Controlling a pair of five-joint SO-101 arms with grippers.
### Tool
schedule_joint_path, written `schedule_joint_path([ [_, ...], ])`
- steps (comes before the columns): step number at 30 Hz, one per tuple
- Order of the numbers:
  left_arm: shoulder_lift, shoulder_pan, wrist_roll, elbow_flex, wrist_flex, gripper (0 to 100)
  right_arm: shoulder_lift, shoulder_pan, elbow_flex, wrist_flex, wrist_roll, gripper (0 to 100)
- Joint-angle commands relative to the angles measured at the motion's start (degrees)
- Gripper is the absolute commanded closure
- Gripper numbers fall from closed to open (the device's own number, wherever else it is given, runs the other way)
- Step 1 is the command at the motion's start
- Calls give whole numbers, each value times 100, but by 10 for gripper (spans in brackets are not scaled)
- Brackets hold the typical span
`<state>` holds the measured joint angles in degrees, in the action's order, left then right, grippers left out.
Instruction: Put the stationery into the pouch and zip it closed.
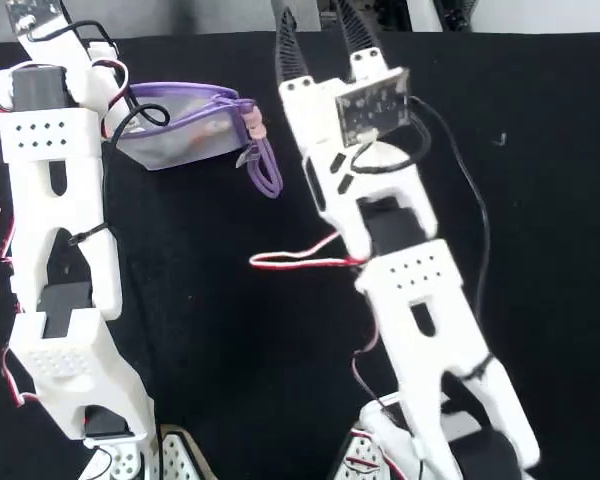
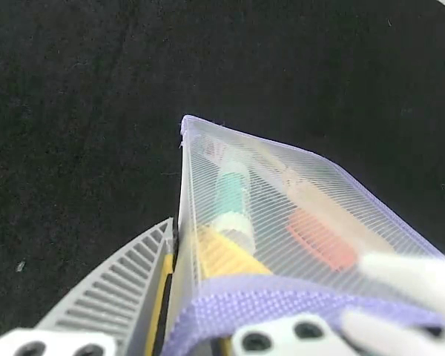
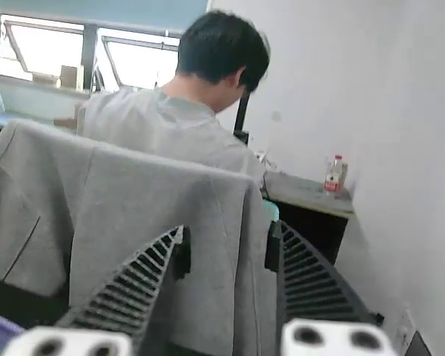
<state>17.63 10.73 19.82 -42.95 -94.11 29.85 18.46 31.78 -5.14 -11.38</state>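
The black table [image 1: 540, 150] is being spanned by both arms. The right gripper [image 1: 322, 45] is being held raised over the far edge, its jaws spread apart. The mesh pouch [image 1: 185, 125] is being clamped at its purple-edged end by the left gripper [image 2: 263, 293], at the table's far left. A yellow item [image 2: 222, 256], an orange item [image 2: 319, 237] and a green-and-white stick [image 2: 232, 200] are being carried inside it.

The pouch [image 2: 282, 215], at the table's far left, has walls of translucent, finely ribbed plastic mesh with a slight sheen; its edge binding [image 2: 282, 305] is coarse purple woven cloth. The table [image 1: 230, 350] covering is matt black, cloth-like. The shells of the left arm [image 1: 35, 215] and right arm [image 1: 420, 270] are matt white plastic. The 2 fingers [image 3: 133, 289] of the right gripper [image 3: 227, 236] are dark ribbed plastic.
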Motion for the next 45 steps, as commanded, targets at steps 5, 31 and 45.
schedule_joint_path([
  [5, 123, 22, 18, 119, 0, 970, 505, -62, -760, 2330, -35, 836],
  [31, 132, 22, 18, 154, 79, 970, -1314, 651, 1376, -211, -457, 836],
  [45, 132, 22, 18, 154, 79, 970, -1815, 651, 1613, -1952, -510, 836],
])
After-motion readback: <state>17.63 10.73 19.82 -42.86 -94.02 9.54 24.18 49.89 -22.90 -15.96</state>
